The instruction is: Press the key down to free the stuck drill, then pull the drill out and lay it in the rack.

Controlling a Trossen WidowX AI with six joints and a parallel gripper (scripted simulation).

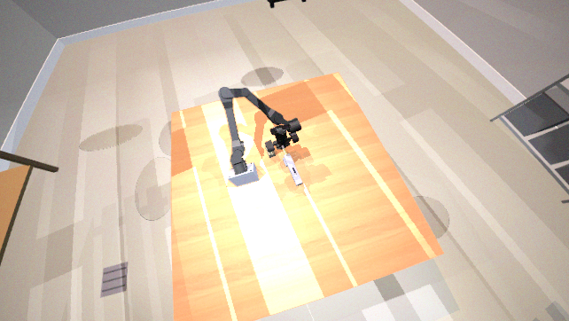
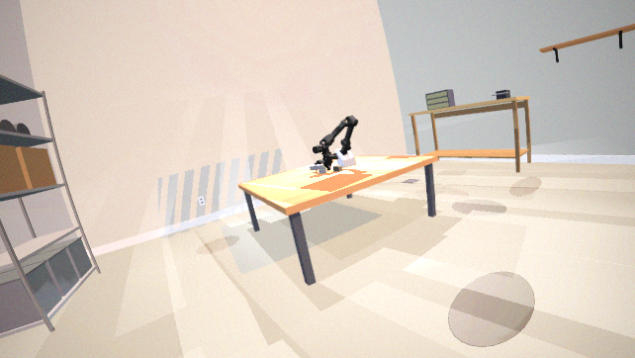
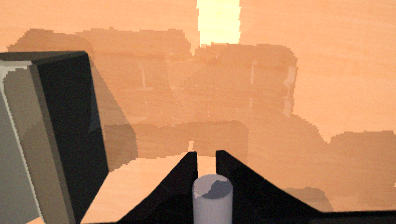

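"Drill first: where is it?"

"I take the pale rod [image 3: 212, 205] in the wrist view to be the drill. It stands at the claw [image 1: 283, 145] [image 2: 328, 168] [image 3: 206, 159], whose fingers are drawn in narrow and pinching it, round end facing the camera."

"Is it free of its hole?"

"I can't tell; its lower end is out of sight. Nor can I pick out the key, so I can't say whether it's down."

"How would you move, then?"

"Gently, along the rod's own line, without twisting. If it drags, I'd ease off and check the key before pulling harder. Once it's clear, I'd lift it past the dark block [image 1: 271, 152] [image 2: 337, 168] [image 3: 70, 125] beside the claw, then turn it level over what looks like the rack [image 1: 290, 162] [image 2: 317, 168]."

"And what will it feel like?"

"Smooth and round, matte grey, so it could roll or slip in the flat fingers. The block looks boxy, with crisp edges and a black side; the rack is long and pale with a dark slot. The table [image 1: 377, 239] [image 2: 346, 190] [image 3: 345, 75] has faint wood grain."
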